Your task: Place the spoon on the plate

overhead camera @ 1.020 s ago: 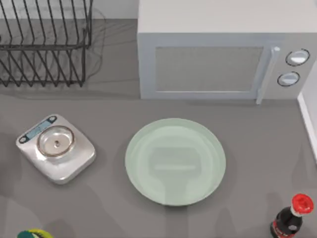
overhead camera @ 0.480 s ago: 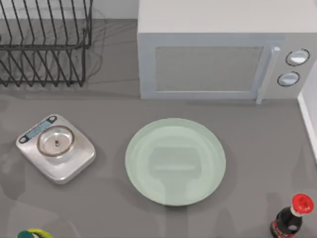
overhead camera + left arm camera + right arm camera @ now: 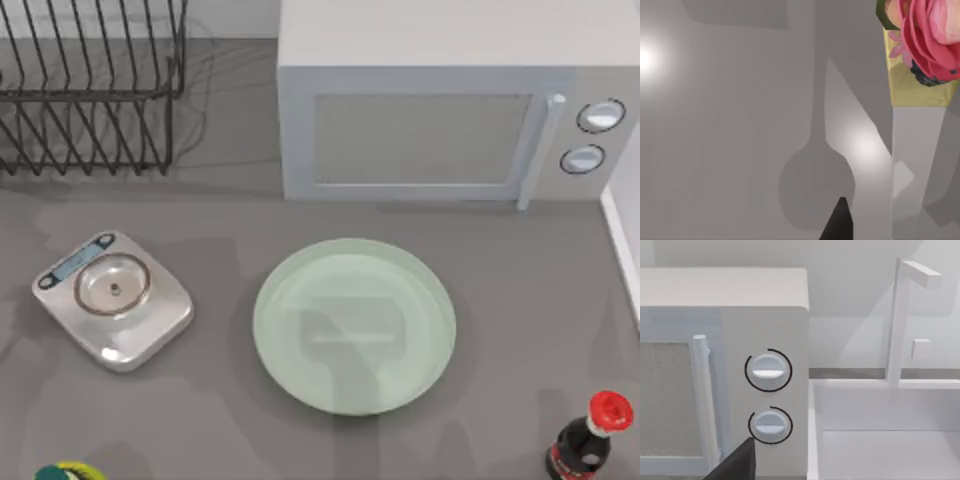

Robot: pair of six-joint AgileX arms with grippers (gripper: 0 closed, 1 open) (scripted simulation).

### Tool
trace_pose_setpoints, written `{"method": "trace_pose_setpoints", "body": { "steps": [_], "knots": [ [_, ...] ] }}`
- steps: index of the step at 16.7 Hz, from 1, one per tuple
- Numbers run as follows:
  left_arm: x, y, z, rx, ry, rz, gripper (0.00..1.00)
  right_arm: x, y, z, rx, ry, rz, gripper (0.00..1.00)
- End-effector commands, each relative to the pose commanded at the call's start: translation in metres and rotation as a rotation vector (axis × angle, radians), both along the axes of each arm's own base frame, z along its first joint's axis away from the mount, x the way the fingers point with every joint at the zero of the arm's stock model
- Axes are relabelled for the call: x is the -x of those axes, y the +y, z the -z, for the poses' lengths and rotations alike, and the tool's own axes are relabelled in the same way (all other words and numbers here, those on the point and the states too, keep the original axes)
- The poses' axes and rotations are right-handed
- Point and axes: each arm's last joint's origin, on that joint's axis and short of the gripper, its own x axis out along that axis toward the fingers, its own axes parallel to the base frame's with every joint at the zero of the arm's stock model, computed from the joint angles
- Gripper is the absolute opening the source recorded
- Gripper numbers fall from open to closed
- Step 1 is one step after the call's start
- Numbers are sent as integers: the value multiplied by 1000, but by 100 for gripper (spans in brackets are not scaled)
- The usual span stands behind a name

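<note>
Change: nothing on the table has shifted since the earlier top frames; only the shadow across the plate has drifted slightly toward its left.
Plate: the pale green plate (image 3: 354,325) lies flat on the grey table (image 3: 230,420), in front of the microwave (image 3: 450,110); its surface is bare apart from a reflection and shadow.
Spoon: its place cannot be told; the left wrist view has a spoon-shaped shadow on the grey surface, oval bowl and thin stem.
Left gripper: a single dark fingertip (image 3: 838,222) pokes into the left wrist view, over that shadow; how far the fingers are spread, and whether they hold anything, cannot be told.
Right gripper: a dark finger edge (image 3: 735,462) sits low in the right wrist view, facing the microwave's two dials (image 3: 768,371) and door handle (image 3: 704,400); its opening cannot be told either.
Wrist extras: the left wrist view has a pink flower in a yellow pot (image 3: 922,47); the right wrist view has a white sink with a tap (image 3: 900,320) beside the microwave.
Surroundings: left of the plate, well apart, a silver scale (image 3: 113,298); behind that, a black wire rack (image 3: 90,90); right of the plate, near the front edge, a dark bottle with a red cap (image 3: 590,440).
Obstruction: nothing lies on or against the plate.
</note>
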Motion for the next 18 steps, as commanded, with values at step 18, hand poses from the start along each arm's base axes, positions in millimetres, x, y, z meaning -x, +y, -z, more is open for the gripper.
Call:
{"method": "trace_pose_setpoints", "body": {
  "steps": [18],
  "knots": [
    [30, -381, 30, -8, 17, 1139, 0, 0, 0, 0, 0, 0, 0, 100]
  ]
}}
